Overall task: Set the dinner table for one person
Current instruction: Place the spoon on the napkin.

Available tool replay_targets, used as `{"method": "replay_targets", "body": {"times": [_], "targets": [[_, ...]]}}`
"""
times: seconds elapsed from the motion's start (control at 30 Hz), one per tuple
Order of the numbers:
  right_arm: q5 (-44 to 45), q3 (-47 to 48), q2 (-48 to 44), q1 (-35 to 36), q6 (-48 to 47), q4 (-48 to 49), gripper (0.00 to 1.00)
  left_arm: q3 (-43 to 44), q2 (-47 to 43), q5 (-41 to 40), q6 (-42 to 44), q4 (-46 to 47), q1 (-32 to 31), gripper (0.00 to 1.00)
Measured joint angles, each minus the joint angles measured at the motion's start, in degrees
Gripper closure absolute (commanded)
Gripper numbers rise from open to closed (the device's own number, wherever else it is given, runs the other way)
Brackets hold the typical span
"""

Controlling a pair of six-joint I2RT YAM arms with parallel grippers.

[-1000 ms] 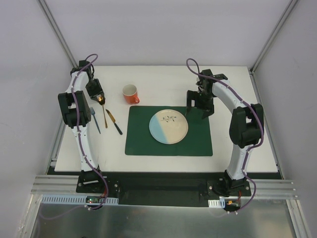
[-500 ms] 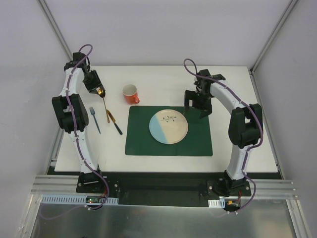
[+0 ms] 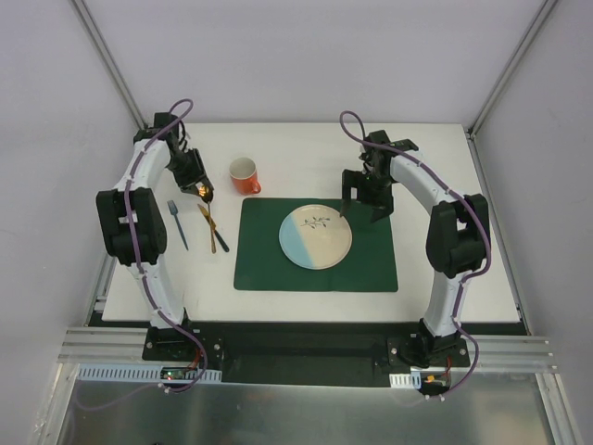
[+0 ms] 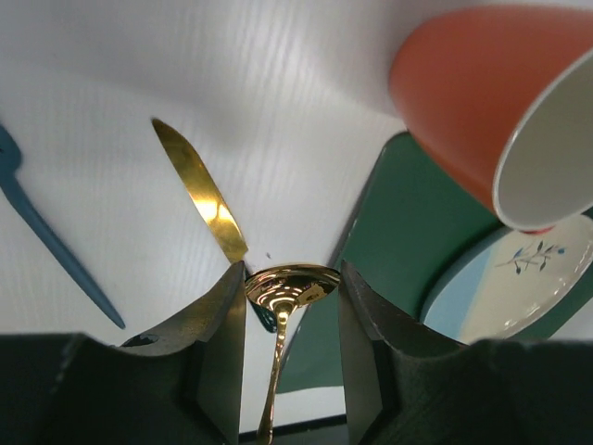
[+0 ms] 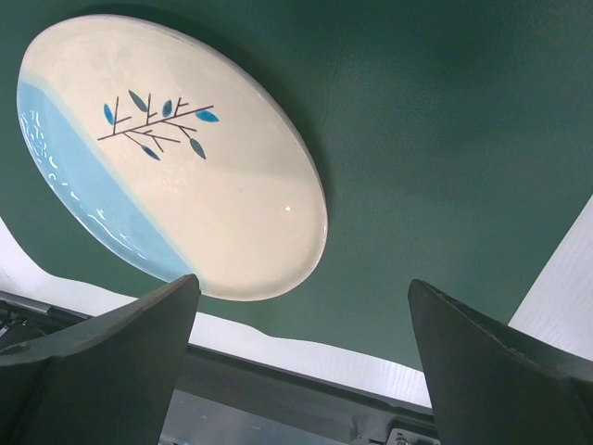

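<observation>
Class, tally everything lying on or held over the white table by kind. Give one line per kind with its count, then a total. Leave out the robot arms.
fork: 1
knife: 1
spoon: 1
mug: 1
plate: 1
placemat: 1
Total: 6 things on or over the dinner table

No legible text or markings
</observation>
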Motion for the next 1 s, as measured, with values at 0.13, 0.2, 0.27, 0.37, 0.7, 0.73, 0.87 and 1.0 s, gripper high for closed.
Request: {"method": "replay_targets", "body": {"times": [0.13, 0.2, 0.27, 0.37, 0.7, 0.73, 0.87, 1.0], "targets": [[0.07, 0.0, -0.15, 0.04, -0.02, -0.04, 0.01, -4.79, -3.48, -0.57, -1.29, 0.0, -3.28, 1.0], [0.22, 0.0, -0.57, 0.04, -0.04, -0.04, 0.01, -6.45, -5.33, -1.4, -2.1, 0.0, -4.83, 1.0], [0.26, -0.04, -1.36, 0.04, -0.04, -0.04, 0.01, -7.3, -6.99, -2.29, -2.99, -0.02, -6.78, 1.0], [0.24, -0.59, -3.15, 0.07, -0.24, -0.04, 0.01, -7.41, -8.72, -3.78, -4.61, 0.15, -9.35, 1.0], [0.2, -7.65, -11.52, 0.09, -0.87, -0.35, 0.01, -7.37, -9.4, -7.96, -11.82, 0.31, -19.5, 1.0], [0.2, -8.22, -12.28, 0.09, -0.87, -0.35, 0.01, -7.26, -9.09, -8.2, -12.5, 0.31, -20.72, 1.0], [0.24, -10.1, -14.95, 0.09, -0.87, -0.31, 0.01, -5.88, -6.58, -9.4, -14.64, 0.39, -25.05, 1.0], [0.5, -11.43, -16.87, 0.11, -0.92, -0.44, 0.01, -3.13, -2.91, -9.75, -16.04, 0.52, -29.53, 1.0]]}}
